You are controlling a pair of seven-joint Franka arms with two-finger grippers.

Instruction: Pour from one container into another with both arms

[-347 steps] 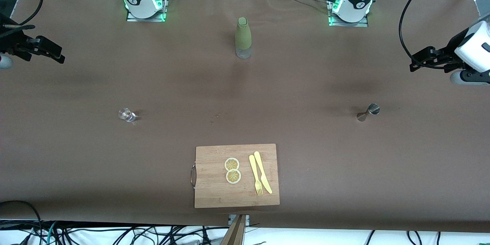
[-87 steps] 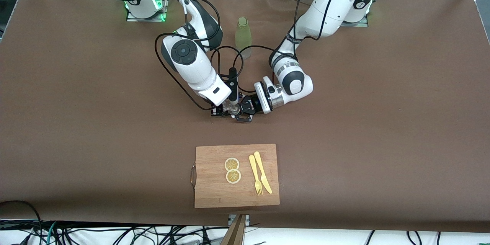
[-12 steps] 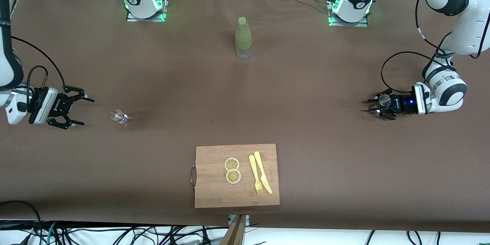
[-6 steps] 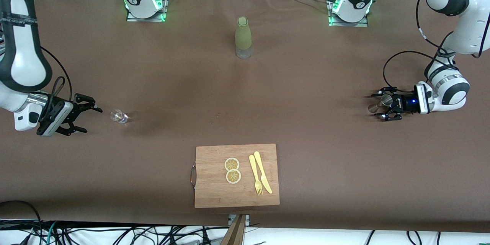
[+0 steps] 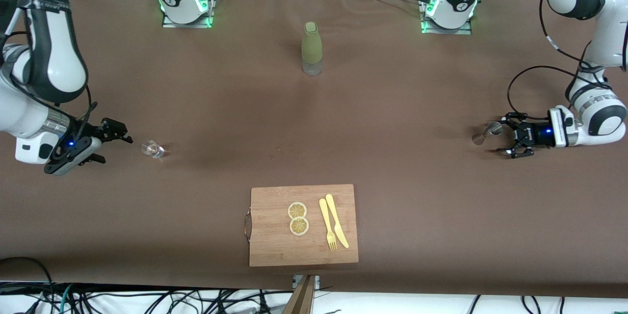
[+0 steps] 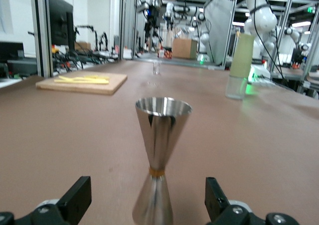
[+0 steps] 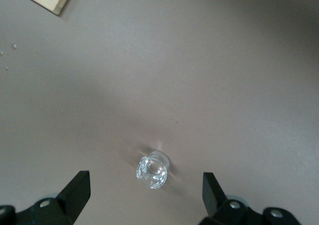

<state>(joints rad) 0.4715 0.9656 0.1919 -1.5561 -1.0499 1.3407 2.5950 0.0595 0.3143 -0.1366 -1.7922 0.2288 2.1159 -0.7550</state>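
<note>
- A steel jigger (image 5: pixel 480 136) (hourglass-shaped) stands upright toward the left arm's end of the table (image 5: pixel 392 108); a small clear glass (image 5: pixel 151 148) stands toward the right arm's end.
- Left gripper (image 5: pixel 510 140): fingers spread wide, empty, just beside the jigger without touching.
- Right gripper (image 5: pixel 110 140): fingers wide apart, empty, near the glass.
- Whether either vessel holds liquid cannot be told.
- A green bottle (image 5: pixel 311 48) stands between the bases.

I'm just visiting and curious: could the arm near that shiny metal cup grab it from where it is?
Probably yes. The left gripper is open, facing the upright metal jigger, with bare table between them.
</note>
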